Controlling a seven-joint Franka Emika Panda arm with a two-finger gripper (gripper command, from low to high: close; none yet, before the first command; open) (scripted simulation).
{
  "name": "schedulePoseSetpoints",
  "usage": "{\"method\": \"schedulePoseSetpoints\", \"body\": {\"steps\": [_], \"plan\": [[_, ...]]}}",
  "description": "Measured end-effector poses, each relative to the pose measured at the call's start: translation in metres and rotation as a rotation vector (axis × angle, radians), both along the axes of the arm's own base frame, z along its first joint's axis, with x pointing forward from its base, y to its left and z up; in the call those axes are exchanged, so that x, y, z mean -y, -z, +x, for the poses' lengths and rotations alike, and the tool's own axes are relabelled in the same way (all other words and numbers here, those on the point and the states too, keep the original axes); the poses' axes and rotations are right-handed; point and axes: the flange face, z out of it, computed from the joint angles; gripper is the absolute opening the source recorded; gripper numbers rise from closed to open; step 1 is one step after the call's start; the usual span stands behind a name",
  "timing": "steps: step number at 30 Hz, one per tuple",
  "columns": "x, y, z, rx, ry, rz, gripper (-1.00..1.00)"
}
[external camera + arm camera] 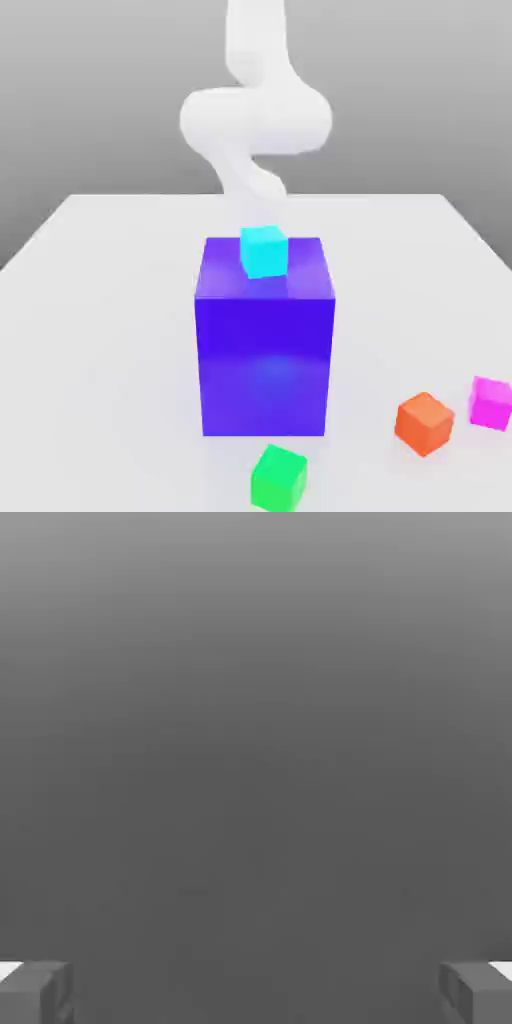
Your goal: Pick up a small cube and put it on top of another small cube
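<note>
You're seeing a small cyan cube [264,251] sitting atop the big blue block [265,340]; jaws gaping wide, holding nothing.

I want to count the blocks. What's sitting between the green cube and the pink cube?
The orange cube sits between the green cube and the pink cube, nearer the pink one, on the white table in the exterior view.

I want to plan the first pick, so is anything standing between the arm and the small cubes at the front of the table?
Yes. The big blue block, with a cyan cube on top, stands in front of the arm, between it and the green cube. The orange cube and magenta cube sit off to the exterior view's right.
</note>
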Motion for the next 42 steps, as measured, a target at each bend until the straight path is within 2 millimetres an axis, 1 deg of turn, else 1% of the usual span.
{"method": "schedulePoseSetpoints", "body": {"steps": [3,6,9,12,14,16,20,23,25,26,30,31,36,37,38,40,42], "plan": [[-0.037,0.05,0.034,-0.083,-0.124,-0.044,0.0],[-0.077,0.102,0.056,-0.16,-0.246,-0.09,0.0],[-0.118,0.156,0.069,-0.234,-0.369,-0.138,0.0],[-0.16,0.213,0.071,-0.305,-0.494,-0.188,0.0],[-0.186,0.251,0.067,-0.352,-0.578,-0.224,0.0],[-0.211,0.29,0.059,-0.398,-0.662,-0.26,0.0],[-0.267,0.367,0.023,-0.483,-0.858,-0.342,0.0],[-0.285,0.424,-0.002,-0.55,-0.966,-0.397,0.0],[-0.296,0.461,-0.025,-0.594,-1.045,-0.436,0.0],[-0.299,0.476,-0.031,-0.606,-1.069,-0.447,0.0],[-0.302,0.529,-0.038,-0.618,-1.091,-0.457,0.0],[-0.302,0.54,-0.038,-0.618,-1.092,-0.458,-1.0],[-0.302,0.54,-0.038,-0.619,-1.092,-0.458,-1.0],[-0.302,0.546,-0.039,-0.619,-1.092,-0.458,-1.0],[-0.302,0.542,-0.039,-0.619,-1.092,-0.459,-1.0],[-0.303,0.524,-0.038,-0.619,-1.093,-0.459,-1.0],[-0.302,0.501,-0.038,-0.619,-1.092,-0.459,-1.0]]}}
